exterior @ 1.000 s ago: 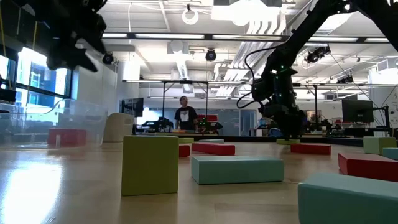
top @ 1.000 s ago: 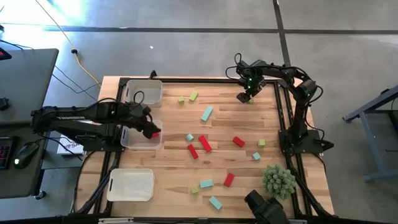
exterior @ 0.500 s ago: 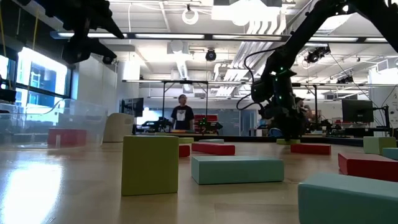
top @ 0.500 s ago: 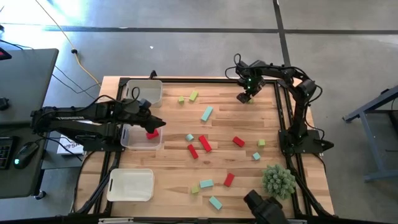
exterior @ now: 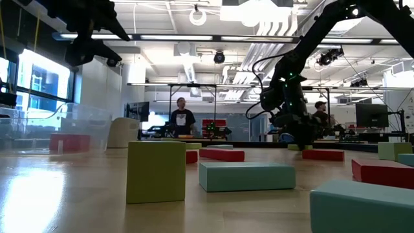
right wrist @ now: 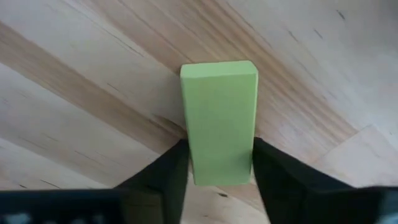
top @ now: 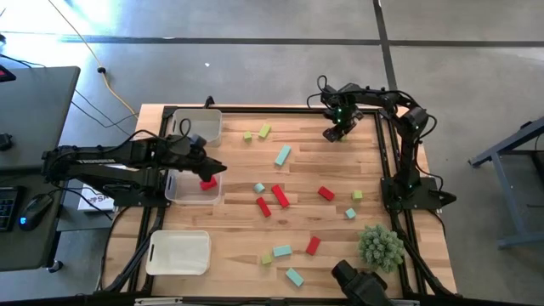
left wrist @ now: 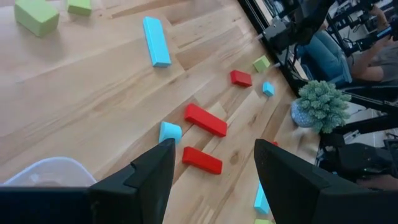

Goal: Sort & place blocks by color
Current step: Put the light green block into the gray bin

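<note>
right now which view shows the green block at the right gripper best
The right wrist view: the yellow-green bar fills it, lying on the wood between the right gripper's fingers. The high view shows only a sliver beside that gripper. The low and left wrist views don't show it clearly.

From my remote station I see the wooden worktop (top: 306, 229) framed by a dark rail. Three clear plastic bins stand along its left side: far bin (top: 201, 127), middle bin (top: 189, 195), near bin (top: 178, 253). A spiky green plant ball (top: 380, 246) sits at the near right corner, also visible from the left wrist camera (left wrist: 322, 106). Left of the worktop, a dark desk (top: 30, 119) carries a computer mouse (top: 34, 212). In the room behind, a person (exterior: 182, 120) stands; another person (exterior: 319, 115) shows farther right.
</note>
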Available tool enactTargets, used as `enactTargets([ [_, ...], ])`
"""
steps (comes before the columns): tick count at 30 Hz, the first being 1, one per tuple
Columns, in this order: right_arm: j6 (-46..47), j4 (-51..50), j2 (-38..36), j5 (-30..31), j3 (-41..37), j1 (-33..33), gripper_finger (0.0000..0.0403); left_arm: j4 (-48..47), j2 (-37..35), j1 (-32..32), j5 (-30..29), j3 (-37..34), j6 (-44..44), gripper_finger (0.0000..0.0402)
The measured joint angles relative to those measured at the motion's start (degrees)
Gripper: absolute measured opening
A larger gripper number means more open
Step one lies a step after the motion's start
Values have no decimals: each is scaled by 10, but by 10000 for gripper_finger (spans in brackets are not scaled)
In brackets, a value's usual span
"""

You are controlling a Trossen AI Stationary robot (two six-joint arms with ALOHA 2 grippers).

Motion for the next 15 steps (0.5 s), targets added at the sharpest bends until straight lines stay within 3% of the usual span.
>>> enactTargets([
  [3, 11, 0, 0, 0, 0, 1, 98, 7, 0, 0, -11, 0, -8, 209],
  [11, 13, -14, -16, -30, -3, 4, 97, 56, 0, 5, -18, 0, 32, 209],
  [15, 17, -38, -46, -78, -3, 27, 97, 68, 0, 18, -18, 0, 59, 209],
])
